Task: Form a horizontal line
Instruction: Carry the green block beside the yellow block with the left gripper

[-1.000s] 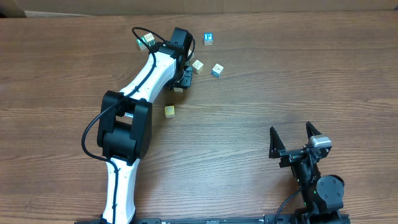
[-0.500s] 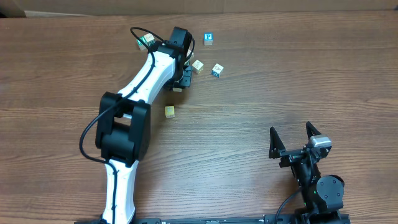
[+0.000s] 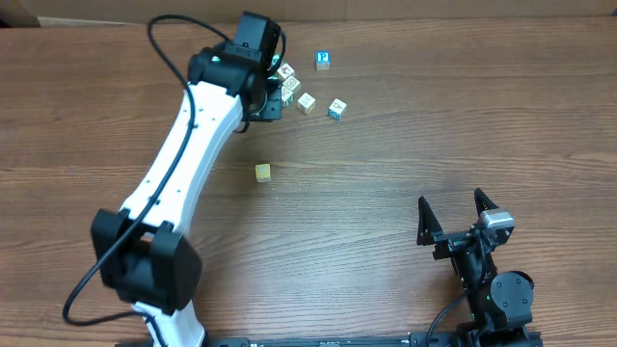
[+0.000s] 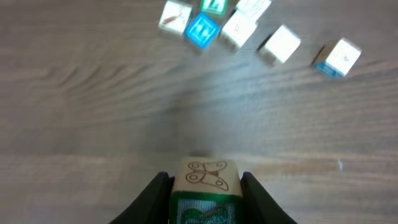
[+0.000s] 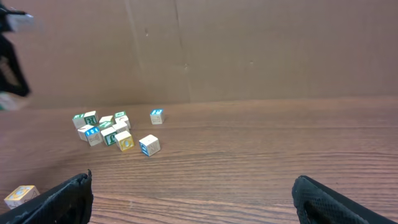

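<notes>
While a butterfly cube (image 4: pixel 206 176) is pinched between its jaws, the left gripper (image 4: pixel 205 196) is held high over the table (image 3: pixel 405 154), toward the far side. The cube is lifted off the wood. Ahead of it in the left wrist view a cluster of cubes (image 4: pixel 202 28) is seen. A pale cube (image 4: pixel 280 43) and a blue-edged cube (image 4: pixel 339 56) are strung out to one side, apart from each other. Only a rough slanted run is made by these, not a level row. A yellowish cube (image 3: pixel 263 173) is left well apart, nearer the robot. The right gripper (image 3: pixel 453 207) is parked at the near edge, jaws spread wide, nothing held.

Step judged: one cube gripped, placement not yet done. For the next move, the butterfly cube is to be set down just beside the lone yellowish cube. The jaws are then to be opened without neighbours being nudged.
</notes>
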